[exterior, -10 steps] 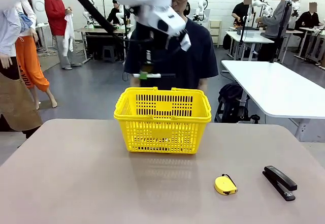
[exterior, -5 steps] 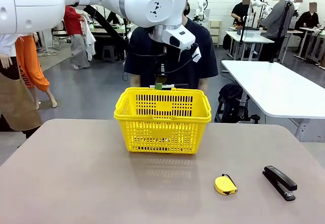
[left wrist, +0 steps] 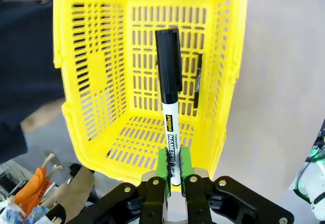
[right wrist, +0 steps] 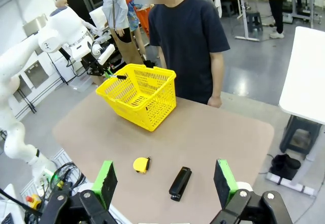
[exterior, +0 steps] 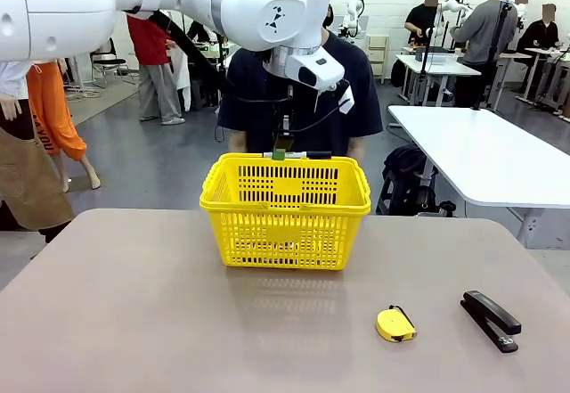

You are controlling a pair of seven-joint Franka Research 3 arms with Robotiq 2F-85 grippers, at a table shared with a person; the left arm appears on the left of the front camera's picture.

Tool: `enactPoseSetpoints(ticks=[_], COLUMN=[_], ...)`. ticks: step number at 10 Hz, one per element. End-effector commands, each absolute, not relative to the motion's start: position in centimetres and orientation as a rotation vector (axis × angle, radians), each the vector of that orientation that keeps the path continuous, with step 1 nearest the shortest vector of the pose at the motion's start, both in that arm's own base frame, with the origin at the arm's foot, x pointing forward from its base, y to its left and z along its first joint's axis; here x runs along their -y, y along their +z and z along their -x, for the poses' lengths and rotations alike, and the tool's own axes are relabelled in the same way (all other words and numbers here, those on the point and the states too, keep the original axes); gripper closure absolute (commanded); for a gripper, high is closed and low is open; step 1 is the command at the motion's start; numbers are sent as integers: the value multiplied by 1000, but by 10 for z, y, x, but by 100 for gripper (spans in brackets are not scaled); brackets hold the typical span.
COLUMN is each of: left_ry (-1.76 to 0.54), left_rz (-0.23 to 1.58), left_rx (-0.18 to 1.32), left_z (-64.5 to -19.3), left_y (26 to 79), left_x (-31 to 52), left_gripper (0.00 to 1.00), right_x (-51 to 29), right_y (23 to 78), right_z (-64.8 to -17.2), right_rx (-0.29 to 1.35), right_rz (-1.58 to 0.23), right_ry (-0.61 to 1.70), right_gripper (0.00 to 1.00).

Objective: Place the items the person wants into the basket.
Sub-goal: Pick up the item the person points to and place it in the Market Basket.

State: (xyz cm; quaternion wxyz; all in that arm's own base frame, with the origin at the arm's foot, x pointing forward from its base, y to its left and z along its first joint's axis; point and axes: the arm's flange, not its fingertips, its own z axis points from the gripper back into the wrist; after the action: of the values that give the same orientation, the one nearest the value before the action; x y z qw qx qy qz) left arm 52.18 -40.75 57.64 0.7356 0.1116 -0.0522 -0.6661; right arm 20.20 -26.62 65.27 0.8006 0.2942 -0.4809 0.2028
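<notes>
My left gripper hangs just above the far rim of the yellow basket, shut on the black-capped white marker, which lies level across the rim. In the left wrist view the green pads pinch the marker by its barrel, cap pointing over the basket's inside. A thin black pen lies on the basket floor. The person in a navy T-shirt stands right behind the basket. My right gripper is open, high above the table's near side.
A round yellow tape measure and a black stapler lie on the table's near right. A white table stands behind on the right. Other people move about the room in the background.
My left arm has come down and a little to the right with the marker, from above the basket to just over its far rim. The basket and table items stayed put.
</notes>
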Motion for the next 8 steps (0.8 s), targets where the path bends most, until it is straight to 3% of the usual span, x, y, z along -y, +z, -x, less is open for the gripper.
enactPoseSetpoints(ticks=[1, 8], left_ry=[-1557, -1562], left_rz=[-133, -150], left_rx=[41, 69], left_z=[-544, -564], left_y=[530, 494], left_x=[402, 411], left_gripper=[89, 89], right_x=[266, 266], right_y=[652, 652], right_z=[-204, -204], right_rx=[1057, 1057], right_rz=[-643, -643], right_ry=[447, 447], right_gripper=[0, 0])
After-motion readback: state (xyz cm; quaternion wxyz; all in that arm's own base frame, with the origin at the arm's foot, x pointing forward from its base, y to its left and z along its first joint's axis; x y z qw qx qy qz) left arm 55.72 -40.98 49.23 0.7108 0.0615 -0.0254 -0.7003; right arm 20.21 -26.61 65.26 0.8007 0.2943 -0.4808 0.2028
